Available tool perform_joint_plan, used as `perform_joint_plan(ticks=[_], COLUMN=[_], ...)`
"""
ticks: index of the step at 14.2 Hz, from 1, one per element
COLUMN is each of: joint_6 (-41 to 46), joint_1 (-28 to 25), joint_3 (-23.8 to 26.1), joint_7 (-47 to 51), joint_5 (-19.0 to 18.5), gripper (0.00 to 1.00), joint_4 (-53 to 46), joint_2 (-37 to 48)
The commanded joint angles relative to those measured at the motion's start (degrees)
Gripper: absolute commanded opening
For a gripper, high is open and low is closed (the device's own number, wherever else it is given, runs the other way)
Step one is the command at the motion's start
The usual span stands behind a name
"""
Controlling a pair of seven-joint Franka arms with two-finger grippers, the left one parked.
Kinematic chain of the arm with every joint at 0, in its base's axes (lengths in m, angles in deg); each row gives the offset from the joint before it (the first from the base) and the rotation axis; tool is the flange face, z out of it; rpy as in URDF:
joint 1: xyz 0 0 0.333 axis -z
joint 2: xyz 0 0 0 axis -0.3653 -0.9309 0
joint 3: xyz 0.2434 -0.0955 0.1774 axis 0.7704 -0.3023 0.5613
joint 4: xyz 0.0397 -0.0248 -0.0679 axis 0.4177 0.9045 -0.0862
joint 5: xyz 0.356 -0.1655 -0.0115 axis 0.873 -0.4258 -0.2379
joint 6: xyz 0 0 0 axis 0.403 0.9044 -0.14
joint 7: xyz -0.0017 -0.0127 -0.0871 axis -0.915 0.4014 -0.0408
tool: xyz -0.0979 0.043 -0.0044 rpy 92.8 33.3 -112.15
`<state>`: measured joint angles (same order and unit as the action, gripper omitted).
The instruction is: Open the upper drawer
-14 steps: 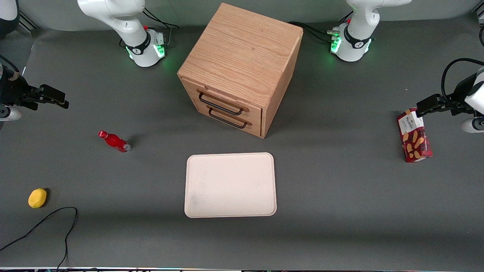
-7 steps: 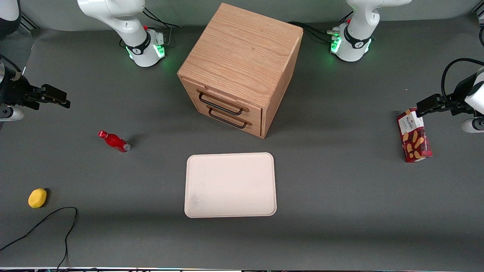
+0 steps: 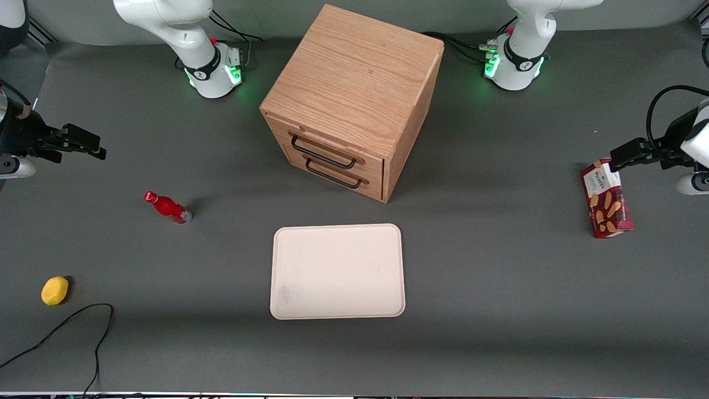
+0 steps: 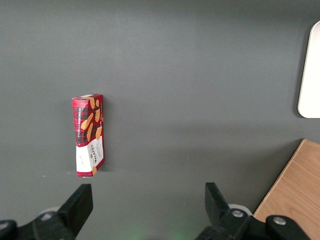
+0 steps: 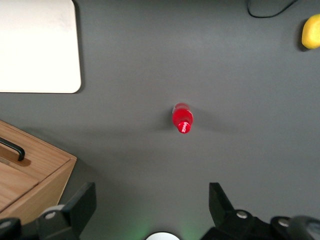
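In the front view, the cream tray [image 3: 337, 271] lies at lower centre, nearest the camera. Above it, mid-frame, the wooden cabinet [image 3: 354, 83] shows both drawers flush, so the upper drawer [image 3: 327, 151] looks closed, its black handle [image 3: 323, 154] untouched. At the frame's left edge the gripper [image 3: 84, 145] hangs well apart, fingers spread and empty, apparently poised to approach.

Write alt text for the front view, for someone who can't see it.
A cube-shaped light oak cabinet stands with its upper drawer shut. The right arm's open black tool hovers at the working arm's end, above a small red bottle.
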<state>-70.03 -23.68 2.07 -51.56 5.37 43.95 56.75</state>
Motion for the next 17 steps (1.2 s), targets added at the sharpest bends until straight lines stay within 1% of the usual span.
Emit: perform_joint_plan(ticks=[1, 3, 4, 6, 9, 11, 13, 15, 17], joint_6=[0.9, 1.2, 1.3, 1.3, 1.0, 1.0, 1.0, 0.9, 0.9], joint_1=[-3.3, -4.6, -6.2, -7.8, -12.5, -15.0, -16.5, -18.8, -21.1], joint_3=[1.2, 1.9, 2.3, 2.4, 2.6, 2.6, 2.6, 3.5, 4.9], joint_7=[1.1, 0.9, 0.6, 0.4, 0.1, -0.2, -2.7, -6.0, -14.8], joint_5=[0.9, 1.1, 1.0, 1.0, 1.3, 2.5, 5.1, 5.3, 5.4], gripper=[1.00, 1.00, 1.00, 1.00, 1.00, 1.00, 1.00, 1.00, 1.00], joint_4=[-4.9, -7.7, -8.4, -8.1, -8.7, -8.9, -8.9, -9.1, -9.2], joint_2=[-2.6, -4.9, -5.5, -5.8, -8.0, -9.1, -10.3, -11.9, -14.2])
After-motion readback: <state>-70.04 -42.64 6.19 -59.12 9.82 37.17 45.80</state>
